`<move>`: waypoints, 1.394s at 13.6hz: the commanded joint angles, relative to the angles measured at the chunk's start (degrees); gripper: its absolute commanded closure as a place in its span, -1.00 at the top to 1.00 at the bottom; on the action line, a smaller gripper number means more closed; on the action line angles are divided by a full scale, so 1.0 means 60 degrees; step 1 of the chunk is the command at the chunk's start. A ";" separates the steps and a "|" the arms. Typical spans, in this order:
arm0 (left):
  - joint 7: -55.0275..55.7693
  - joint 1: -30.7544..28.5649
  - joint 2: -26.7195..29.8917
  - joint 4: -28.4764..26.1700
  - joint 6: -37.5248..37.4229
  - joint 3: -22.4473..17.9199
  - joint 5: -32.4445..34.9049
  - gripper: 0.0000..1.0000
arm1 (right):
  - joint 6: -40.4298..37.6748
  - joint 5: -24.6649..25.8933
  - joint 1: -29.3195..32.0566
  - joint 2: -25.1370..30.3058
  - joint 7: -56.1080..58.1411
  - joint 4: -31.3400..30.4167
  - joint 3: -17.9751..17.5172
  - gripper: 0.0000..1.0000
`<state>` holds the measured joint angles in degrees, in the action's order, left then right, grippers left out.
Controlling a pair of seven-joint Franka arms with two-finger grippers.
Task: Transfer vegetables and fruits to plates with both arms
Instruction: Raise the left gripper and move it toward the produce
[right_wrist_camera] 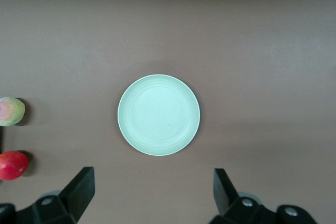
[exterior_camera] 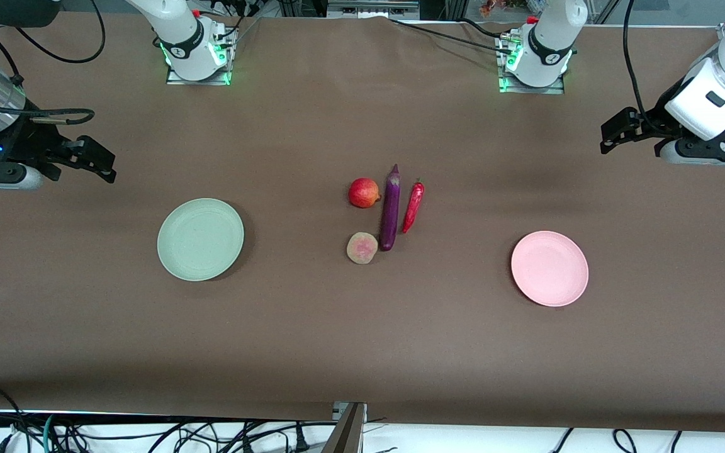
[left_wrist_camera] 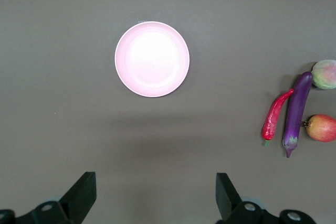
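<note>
Brown cloth covers the table (exterior_camera: 312,352). At its middle lies a purple eggplant (exterior_camera: 390,209). Just beside it sit a red chili pepper (exterior_camera: 413,207), a red fruit (exterior_camera: 364,192) and a tan fruit (exterior_camera: 362,248). Well apart from it lie a green plate (exterior_camera: 200,239) and a pink plate (exterior_camera: 549,268). Right gripper (exterior_camera: 89,158) hangs near the green plate, left gripper (exterior_camera: 620,131) near the pink; both have jaws apart, holding nothing.

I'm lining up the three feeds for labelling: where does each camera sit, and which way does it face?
Front view: high across the table, facing both bases; right gripper and left gripper hang at the ends.
Left wrist view: looks down on the pink plate; open jaws show.
Right wrist view: looks down on the green plate; open jaws show.
Both wrist views share the red fruit.
</note>
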<state>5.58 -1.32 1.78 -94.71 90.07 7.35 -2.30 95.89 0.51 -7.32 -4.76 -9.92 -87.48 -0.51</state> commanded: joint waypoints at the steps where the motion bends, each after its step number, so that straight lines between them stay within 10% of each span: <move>1: -0.0007 0.0014 -0.0296 0.0491 -0.0202 -0.0009 0.0252 1.00 | -0.0059 0.0205 -0.0010 0.0105 0.0027 -0.0124 -0.0090 1.00; 19: 0.0023 0.0087 -0.0356 0.0609 -0.0391 0.0006 0.0252 1.00 | 0.0103 0.0046 0.0005 0.0017 -0.0046 -0.0024 -0.0091 1.00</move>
<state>5.58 -1.26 0.41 -92.94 89.62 7.35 -2.30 96.18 0.57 -7.38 -4.82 -9.94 -87.72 -0.70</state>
